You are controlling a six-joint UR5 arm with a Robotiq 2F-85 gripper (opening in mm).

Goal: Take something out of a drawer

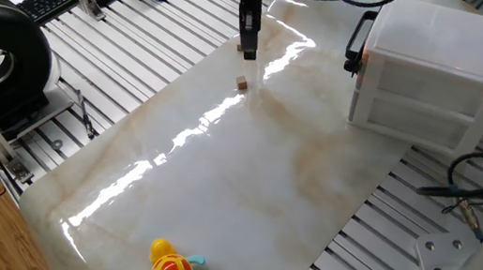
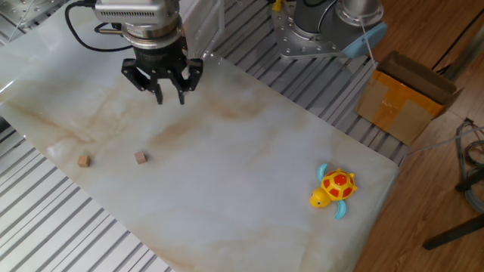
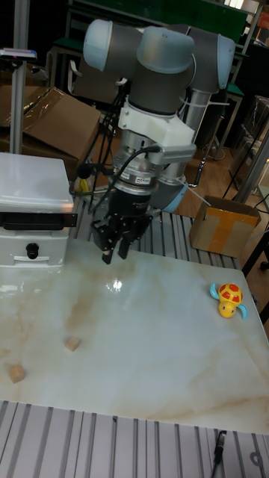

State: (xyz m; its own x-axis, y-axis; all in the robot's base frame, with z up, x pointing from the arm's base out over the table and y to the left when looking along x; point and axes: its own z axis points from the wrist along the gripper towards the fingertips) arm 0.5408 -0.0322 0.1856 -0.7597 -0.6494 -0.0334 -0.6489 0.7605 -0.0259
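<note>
My gripper (image 2: 170, 97) hangs above the marble sheet with its fingers apart and nothing between them; it also shows as gripper (image 1: 250, 50) and gripper (image 3: 113, 255). The drawer (image 3: 33, 218) is the top one of the white plastic unit (image 1: 435, 60) and looks shut, its dark handle (image 1: 356, 43) facing the gripper. A stretch of bare sheet separates the gripper from the drawer front. The something to take out is hidden from every view.
Two tiny brown cubes lie on the sheet, cube (image 2: 83, 161) and cube (image 2: 140, 157), near the gripper. A yellow and red toy turtle (image 2: 333, 189) sits at the far end. A cardboard box (image 2: 404, 94) stands off the table.
</note>
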